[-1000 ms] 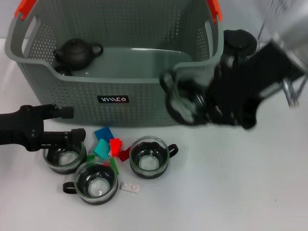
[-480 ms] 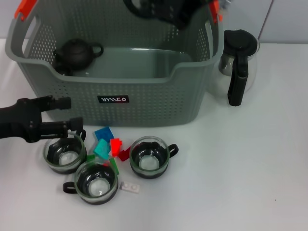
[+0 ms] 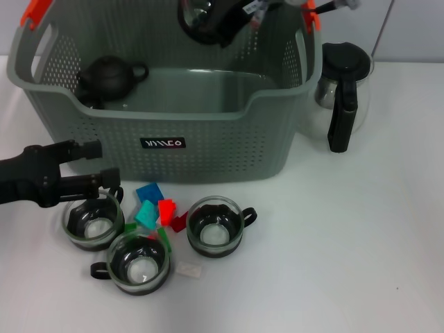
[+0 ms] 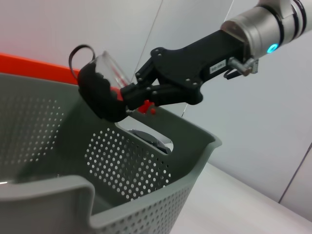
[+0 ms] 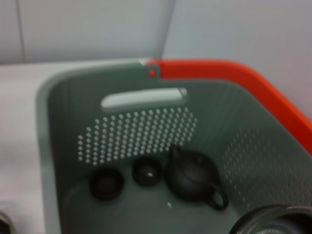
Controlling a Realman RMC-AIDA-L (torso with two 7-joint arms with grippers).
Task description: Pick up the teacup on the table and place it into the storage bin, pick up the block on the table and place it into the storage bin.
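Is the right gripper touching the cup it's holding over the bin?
Touching. Left wrist view: right gripper fingers clamp the cup rim above the bin.

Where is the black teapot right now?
In the head view, the black teapot sits inside the storage bin, in its far-left corner; the right wrist view shows two small dark cups beside it.

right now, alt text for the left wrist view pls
The right gripper holds a glass teacup tilted above the grey perforated storage bin, just over its rim, against a pale wall.
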